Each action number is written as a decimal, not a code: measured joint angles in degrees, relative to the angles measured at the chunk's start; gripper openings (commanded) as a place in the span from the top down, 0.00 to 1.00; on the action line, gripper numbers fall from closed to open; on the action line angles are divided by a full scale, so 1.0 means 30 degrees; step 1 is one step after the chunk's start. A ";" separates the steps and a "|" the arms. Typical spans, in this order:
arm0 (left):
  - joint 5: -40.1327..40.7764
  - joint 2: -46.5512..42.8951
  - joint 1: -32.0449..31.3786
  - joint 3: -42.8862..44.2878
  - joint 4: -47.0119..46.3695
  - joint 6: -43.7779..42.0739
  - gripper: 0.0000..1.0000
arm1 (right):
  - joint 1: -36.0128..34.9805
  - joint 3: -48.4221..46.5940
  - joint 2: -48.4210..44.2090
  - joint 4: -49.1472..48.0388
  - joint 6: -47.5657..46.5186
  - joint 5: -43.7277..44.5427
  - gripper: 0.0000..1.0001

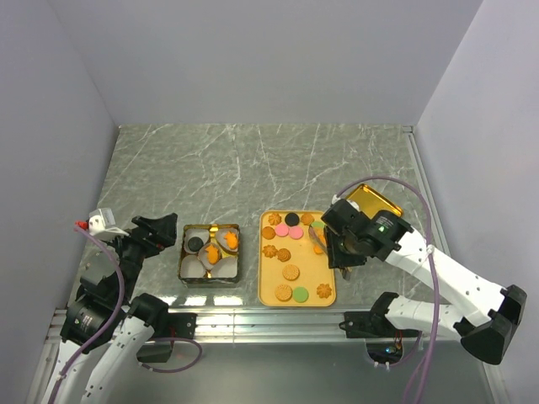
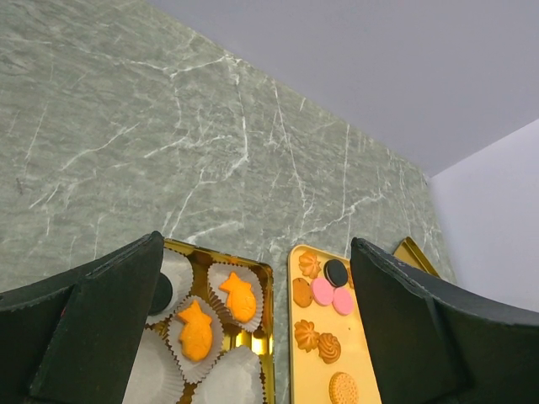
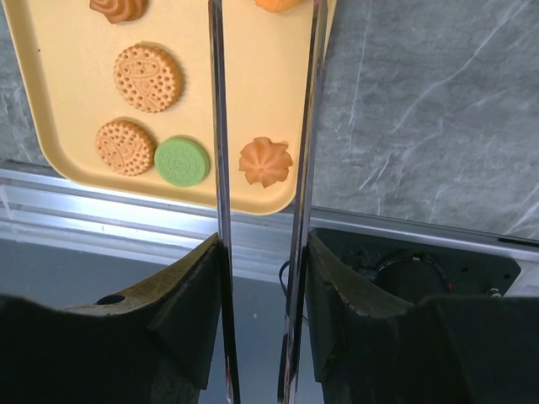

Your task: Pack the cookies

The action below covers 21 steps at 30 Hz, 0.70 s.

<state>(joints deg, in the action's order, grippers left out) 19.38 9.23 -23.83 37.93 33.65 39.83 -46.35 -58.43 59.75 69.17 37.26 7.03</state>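
Note:
Several cookies (image 1: 290,273) lie on a yellow tray (image 1: 271,295): tan rounds (image 3: 146,77), a green disc (image 3: 181,161), an orange flower shape (image 3: 265,162), pink discs (image 2: 322,290). My right gripper (image 1: 338,244) hangs over the tray's right edge, partly open around metal tongs (image 3: 217,126) whose two blades reach down on either side of the flower cookie. A gold tin (image 1: 184,252) left of the tray holds white paper cups, two orange fish-shaped cookies (image 2: 195,330) and a dark disc (image 1: 195,243). My left gripper (image 1: 160,231) stands open left of the tin, holding nothing.
The tin's gold lid (image 1: 376,202) lies behind my right arm, at the tray's far right. A metal rail (image 1: 253,324) runs along the table's near edge, close to the tray. Grey walls close in the table on the left, right and back.

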 measured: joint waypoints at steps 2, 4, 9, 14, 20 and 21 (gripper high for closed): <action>-0.0007 0.0000 -0.0015 0.0000 0.0000 0.0000 0.01 | 0.0000 0.0007 -0.0182 0.0160 0.0073 0.0007 0.52; 0.0000 0.0000 -0.0036 0.0000 0.0000 0.0000 0.00 | 0.0000 0.0051 -0.0459 0.0306 0.0153 0.0007 0.52; -0.0007 0.0000 -0.0087 0.0000 0.0000 0.0000 0.01 | 0.0000 0.0277 -0.0984 0.0619 0.0291 -0.0029 0.52; -0.0007 0.0000 -0.0138 0.0000 0.0007 0.0000 0.01 | 0.0000 0.0277 -0.1217 0.0882 0.0452 -0.0124 0.52; 0.0000 0.0000 -0.0197 0.0000 0.0007 0.0000 0.01 | 0.0000 0.0277 -0.1260 0.0969 0.0495 -0.0211 0.52; 0.0000 0.0000 -0.0211 0.0000 0.0000 0.0007 0.00 | 0.0000 0.0284 -0.1260 0.0969 0.0495 -0.0255 0.52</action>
<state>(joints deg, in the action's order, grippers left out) 19.38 9.23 -24.47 37.93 33.65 39.86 -46.35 -57.58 55.96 72.07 38.74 6.26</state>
